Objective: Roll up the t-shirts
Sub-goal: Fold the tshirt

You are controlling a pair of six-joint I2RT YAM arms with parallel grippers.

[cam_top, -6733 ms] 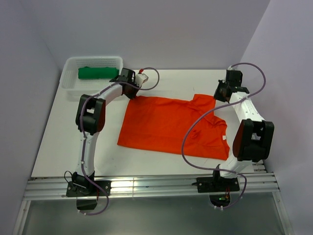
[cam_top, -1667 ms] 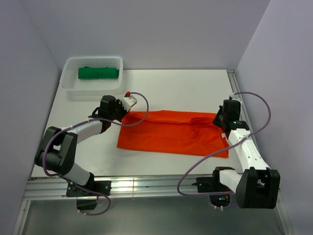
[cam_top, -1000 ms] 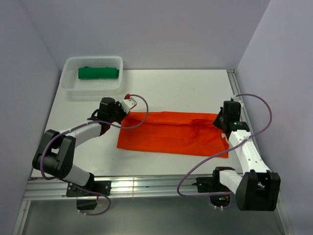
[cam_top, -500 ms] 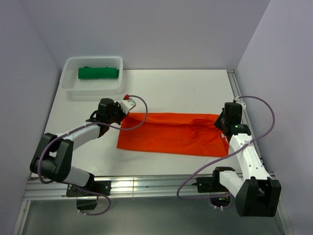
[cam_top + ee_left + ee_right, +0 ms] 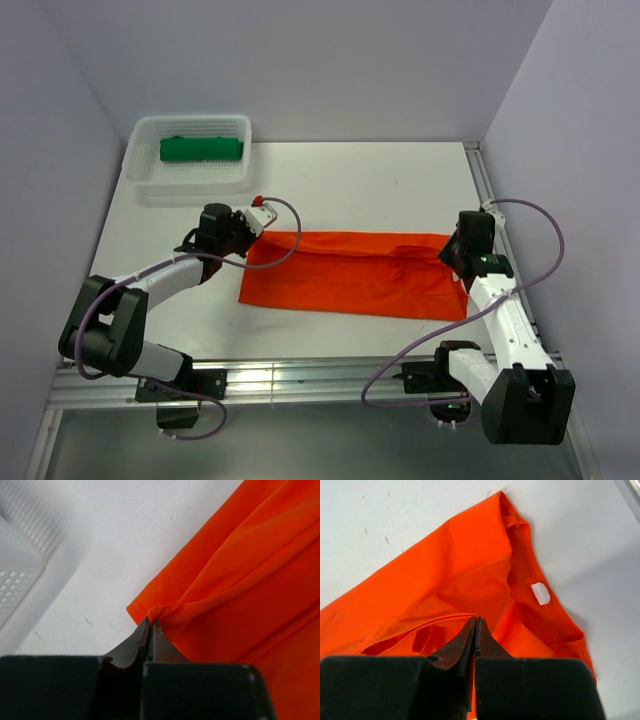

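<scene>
The orange-red t-shirt lies on the white table, folded into a long band running left to right. My left gripper is at its far left corner, jaws shut on a pinch of the orange cloth, as the left wrist view shows at the fingertips. My right gripper is at the shirt's far right end by the collar, jaws shut on a folded hem of the shirt; its tips touch the cloth. The dark green t-shirt lies rolled in the basket.
The white mesh basket stands at the table's far left corner; its wall shows in the left wrist view. A white label sits inside the shirt's collar. A metal rail runs along the table's right edge.
The shirt, spread flat earlier, is now folded into a narrow band. In the last second both grippers have drawn slightly apart along the far edge, keeping hold of the cloth.
</scene>
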